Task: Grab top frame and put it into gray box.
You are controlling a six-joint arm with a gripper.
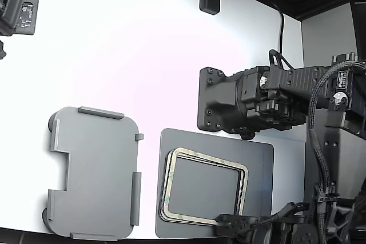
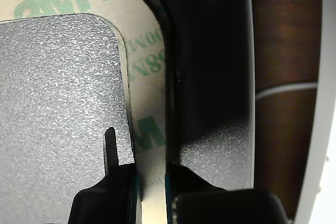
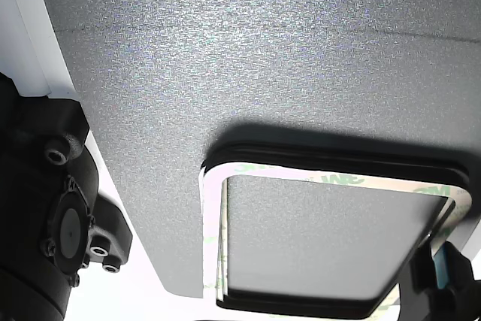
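The gripper (image 2: 152,190) has its fingers pinched on one strip of the top frame (image 1: 205,187), which lies on the dark mat (image 1: 260,158). The gray box (image 1: 94,172) sits just beside the mat, toward the exterior view's left.

Bright glare — washed-out table (image 1: 143,55), soft focus

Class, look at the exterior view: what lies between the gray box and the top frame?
A strip of white table, then the dark mat's margin; gray box, top frame.
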